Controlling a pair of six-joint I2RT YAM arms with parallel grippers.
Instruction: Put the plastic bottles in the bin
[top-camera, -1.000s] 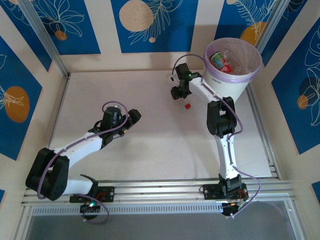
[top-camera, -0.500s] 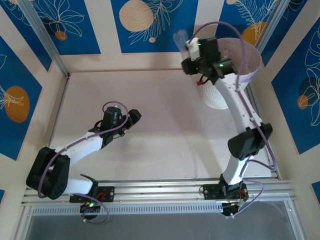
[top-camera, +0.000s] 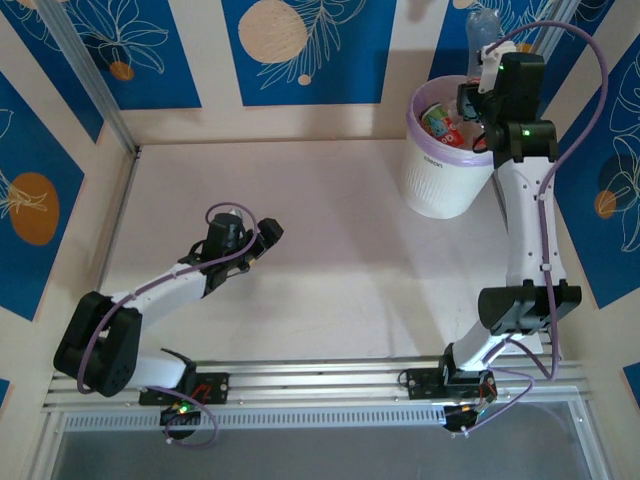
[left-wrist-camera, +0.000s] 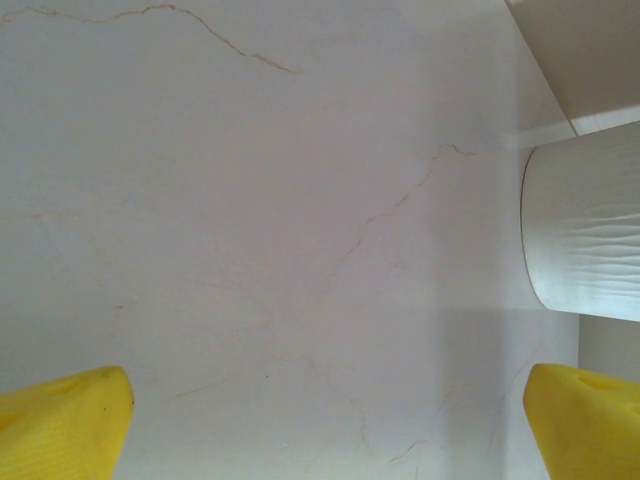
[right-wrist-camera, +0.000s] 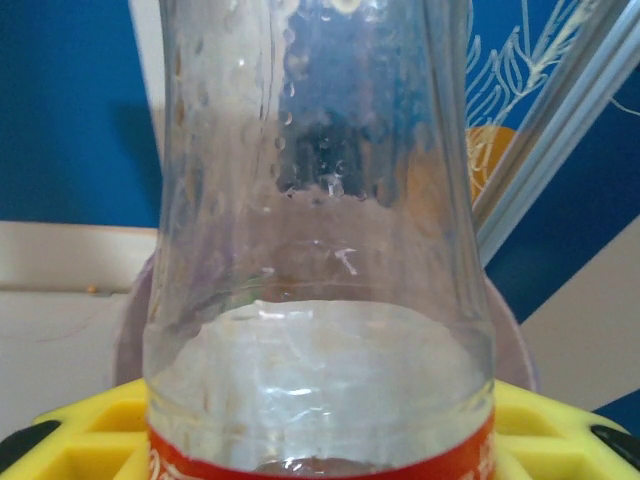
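Between the fingers (right-wrist-camera: 80, 435) of our right gripper (right-wrist-camera: 320, 450) sits a clear red-labelled bottle (right-wrist-camera: 320, 200), clamped, over the far side of the bin (top-camera: 432, 185). We should centre it above the mouth before opening, lest it clip the rim.

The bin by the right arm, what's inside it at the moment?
A red-and-green printed item and some clear plastic lie in the bin, inside its lilac liner. The right pincer, holding a clear bottle, covers the opening's right side, so anything there is hidden.
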